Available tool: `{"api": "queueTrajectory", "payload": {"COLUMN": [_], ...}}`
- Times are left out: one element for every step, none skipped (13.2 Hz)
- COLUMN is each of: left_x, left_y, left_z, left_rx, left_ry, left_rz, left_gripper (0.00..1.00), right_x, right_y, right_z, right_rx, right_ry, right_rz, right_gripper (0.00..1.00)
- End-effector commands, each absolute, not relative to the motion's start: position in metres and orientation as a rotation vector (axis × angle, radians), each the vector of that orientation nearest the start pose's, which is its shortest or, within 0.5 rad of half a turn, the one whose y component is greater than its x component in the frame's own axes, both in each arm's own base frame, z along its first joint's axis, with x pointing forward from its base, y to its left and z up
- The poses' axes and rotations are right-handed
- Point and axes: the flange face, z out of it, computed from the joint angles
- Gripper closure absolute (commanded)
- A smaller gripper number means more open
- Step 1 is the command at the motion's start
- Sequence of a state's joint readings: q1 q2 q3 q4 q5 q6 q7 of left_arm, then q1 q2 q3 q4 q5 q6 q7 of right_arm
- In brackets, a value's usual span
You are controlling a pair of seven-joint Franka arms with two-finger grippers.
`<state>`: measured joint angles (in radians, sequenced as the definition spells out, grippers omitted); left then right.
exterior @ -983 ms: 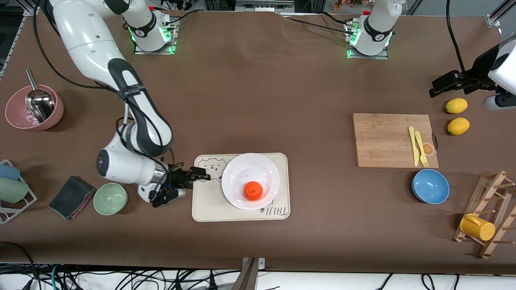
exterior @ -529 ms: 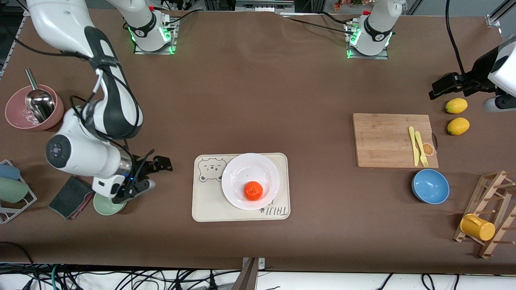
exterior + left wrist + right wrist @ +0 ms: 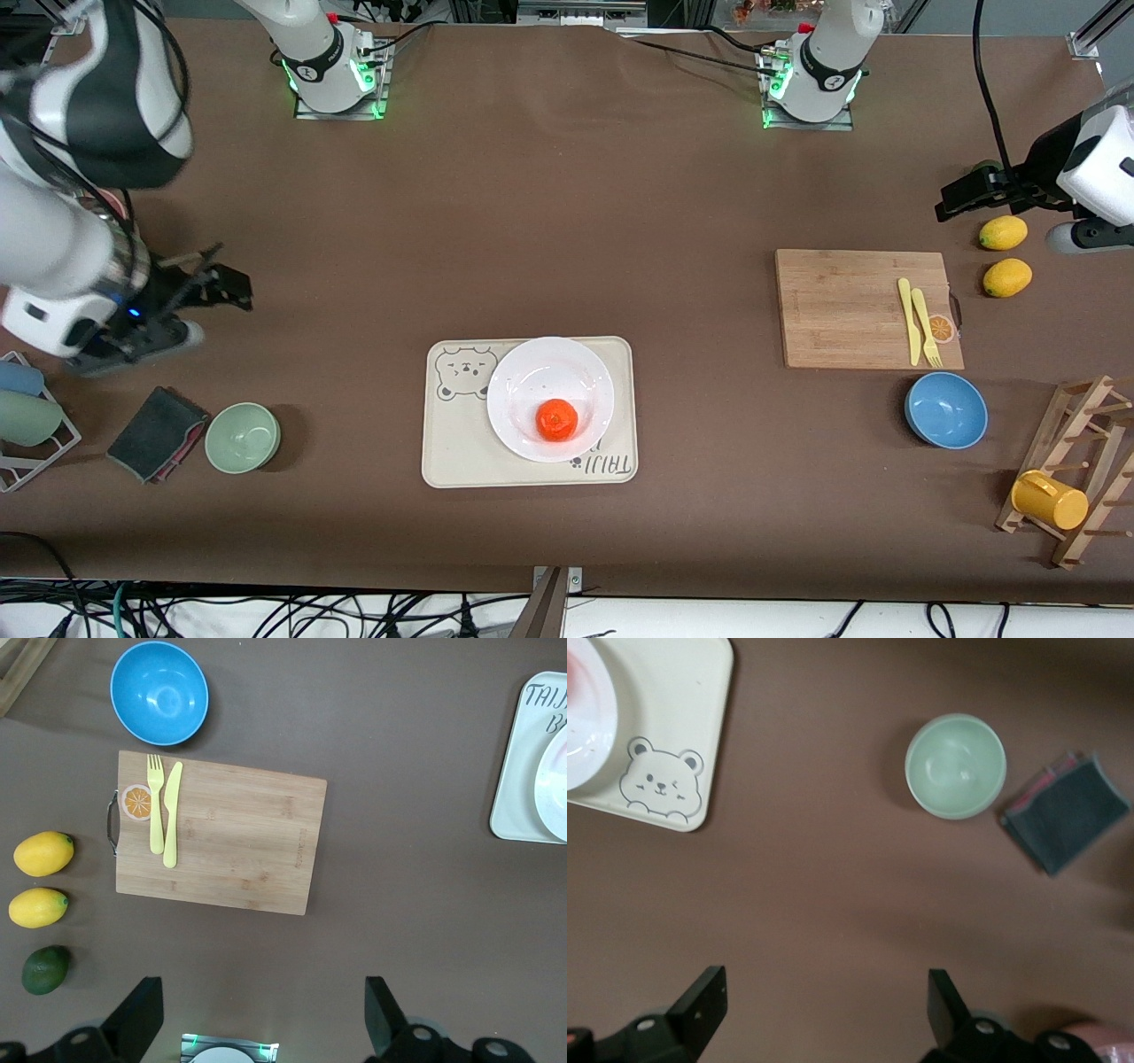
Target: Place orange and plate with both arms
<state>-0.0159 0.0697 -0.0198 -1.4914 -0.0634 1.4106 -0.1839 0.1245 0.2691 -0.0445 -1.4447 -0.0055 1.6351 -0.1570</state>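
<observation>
Right arm is pulling away; orange and plate are resting on the tray.

The right gripper, released and empty, is retreating from the tray toward its end of the surface. The orange is sitting near the centre of the plate. The left gripper, also released, is waiting above the lemons; placing seems finished.
</observation>
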Motion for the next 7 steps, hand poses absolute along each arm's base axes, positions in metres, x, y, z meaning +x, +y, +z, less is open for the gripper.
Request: {"api": "queueTrajectory", "payload": {"left_x": [0.551,0.552,0.553,0.552,0.552,0.552,0.552], "left_y": [-0.041,-0.050,-0.050,-0.054,-0.055,-0.055,-0.055], "left_z": [0.613,0.612,0.612,0.613,0.613,0.613,0.613], "left_rx": [-3.153,-3.153,-3.153,-3.154,-3.154,-3.154,-3.154], "left_ry": [-0.183,-0.157,-0.155,-0.145,-0.142,-0.142,-0.142], "left_rz": [0.232,0.230,0.230,0.228,0.226,0.226,0.226], "left_gripper": [0.00,0.00,0.00,0.00,0.00,0.00,0.00], "right_x": [0.560,0.545,0.539,0.533,0.526,0.526,0.527], "right_y": [0.017,0.016,0.010,0.006,-0.004,-0.012,-0.015], "right_z": [0.551,0.563,0.570,0.579,0.579,0.582,0.584], "right_rx": [-3.145,-3.143,-3.146,-3.159,-3.189,-3.190,-3.187], "right_ry": [-0.214,-0.222,-0.206,-0.208,-0.186,-0.158,-0.131], "right_rz": [0.119,0.095,0.083,0.082,0.141,0.140,0.120], "right_gripper": [0.00,0.00,0.00,0.00,0.00,0.00,0.00]}}
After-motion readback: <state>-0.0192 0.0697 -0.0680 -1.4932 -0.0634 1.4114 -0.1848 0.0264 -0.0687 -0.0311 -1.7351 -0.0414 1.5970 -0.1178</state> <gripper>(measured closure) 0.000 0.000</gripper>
